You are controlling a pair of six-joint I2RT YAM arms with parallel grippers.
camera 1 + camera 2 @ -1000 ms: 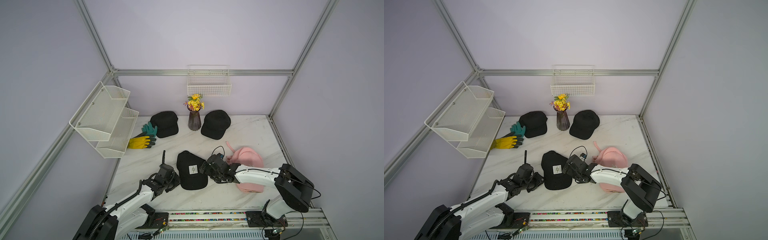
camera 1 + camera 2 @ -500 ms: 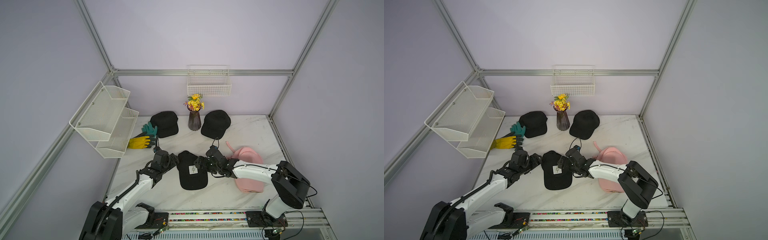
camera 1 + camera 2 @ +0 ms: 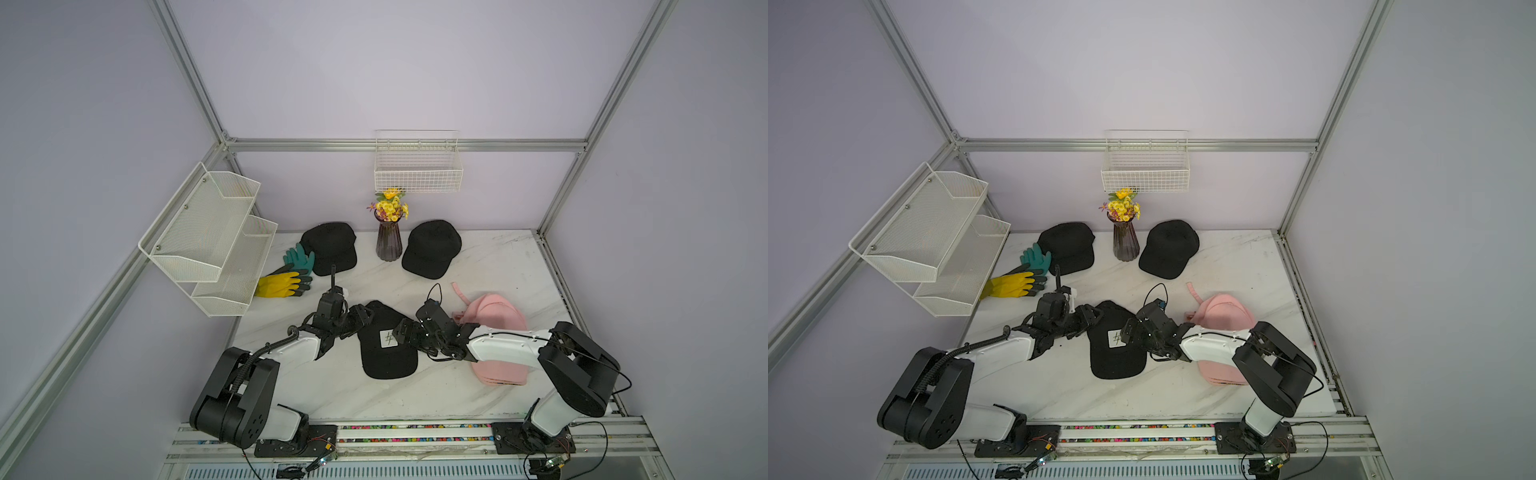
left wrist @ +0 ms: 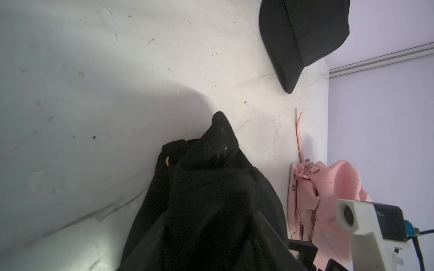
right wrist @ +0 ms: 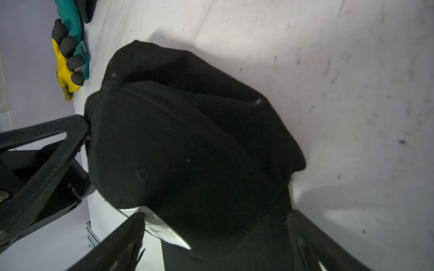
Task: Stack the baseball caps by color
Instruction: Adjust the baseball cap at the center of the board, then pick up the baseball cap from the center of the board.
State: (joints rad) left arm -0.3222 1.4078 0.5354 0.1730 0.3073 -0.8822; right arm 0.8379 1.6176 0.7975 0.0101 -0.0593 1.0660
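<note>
— How far along is the stacking?

— The soft pink fabric caps (image 3: 496,316) sit piled in front of the ribbed purple glass vase (image 3: 388,243), to its right; their number is unclear. The black ones are unstacked.

— How many black?

— Three. A plain black cap (image 3: 330,247) and a second plain black cap (image 3: 432,247) flank the vase. The white-patched black cap (image 3: 386,345) lies in front of it. The right hand (image 3: 402,332) is spread apart over that cap. The left hand (image 3: 359,320) is at its edge, grip unclear.

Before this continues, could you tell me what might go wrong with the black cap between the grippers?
The left gripper and right gripper flank the patched black cap; the soft fabric may crumple or slip.
The vase stands between the rear black caps, so carrying a cap there could tip it.
The right arm passes over the pink caps and could catch them.
</note>
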